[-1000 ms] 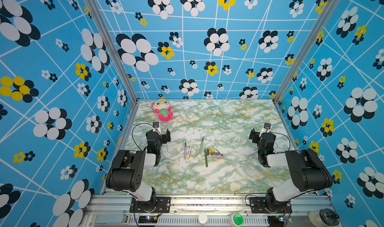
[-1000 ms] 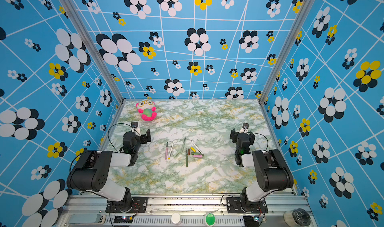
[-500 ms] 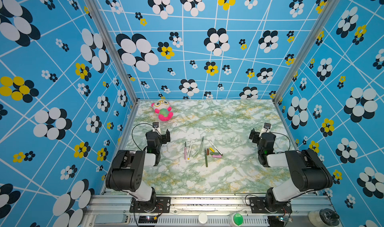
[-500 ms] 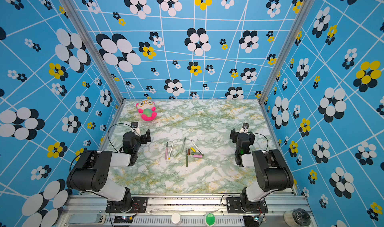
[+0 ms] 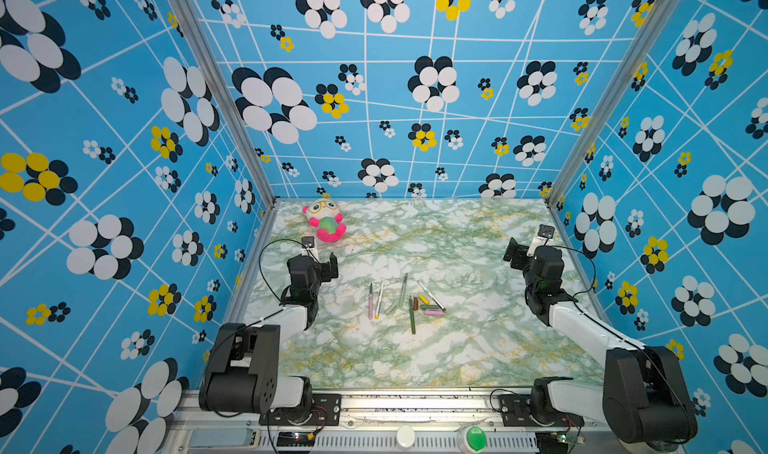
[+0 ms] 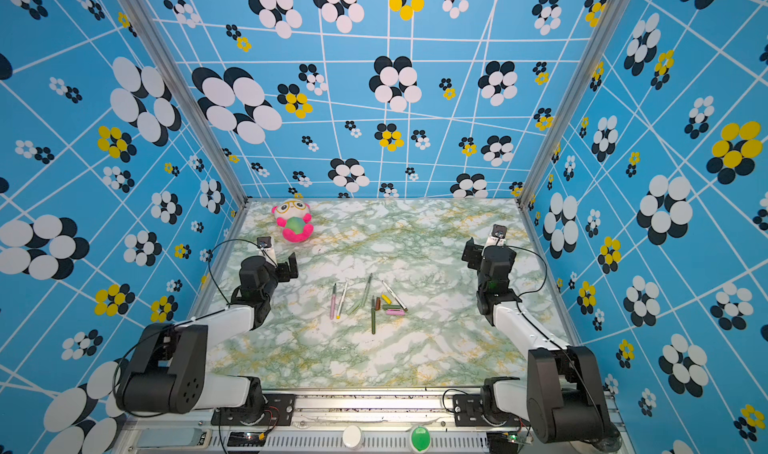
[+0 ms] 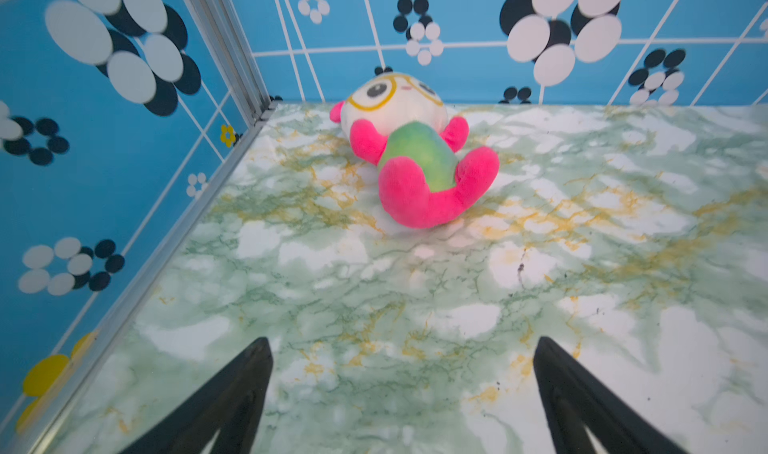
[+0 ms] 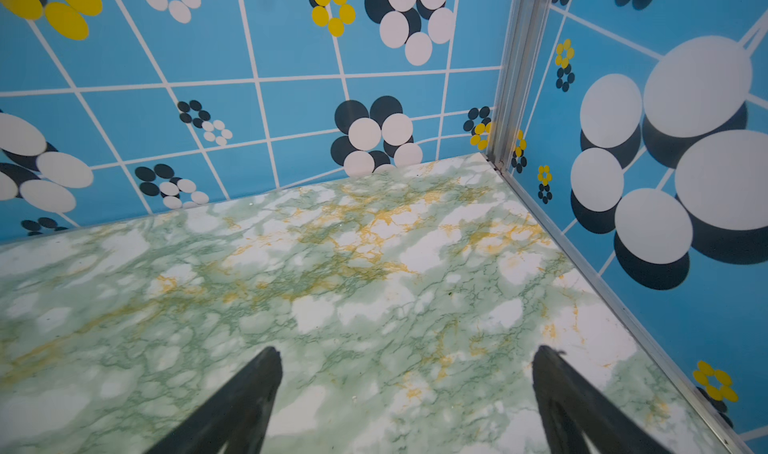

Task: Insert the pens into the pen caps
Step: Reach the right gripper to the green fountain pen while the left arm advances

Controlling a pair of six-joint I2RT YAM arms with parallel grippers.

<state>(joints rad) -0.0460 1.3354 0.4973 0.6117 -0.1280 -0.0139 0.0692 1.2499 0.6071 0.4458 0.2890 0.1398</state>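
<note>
As no pen is capped yet, the task is judged to be at its start. The pens [image 5: 403, 292] and the pen caps [image 5: 433, 312] are scattered mid-table on the green-marbled table [image 5: 457, 348]. The left gripper [image 7: 403, 350] and the right gripper [image 8: 407, 356] are held spread wide and empty, well apart from them at the left and right edges. A reach inward for one pen is called for. A plush toy [image 5: 326, 223] is seen far left, and the space is enclosed by blue flowered walls [image 5: 374, 98].

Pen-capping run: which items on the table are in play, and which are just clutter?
In play, all lying loose and uncapped:
pink pen; left white pen; grey-green pen; dark green pen; right white pen; yellow cap; brown cap; dark green cap; pink cap; pale green cap.

Clutter:
plush toy, near the far left corner.
</note>
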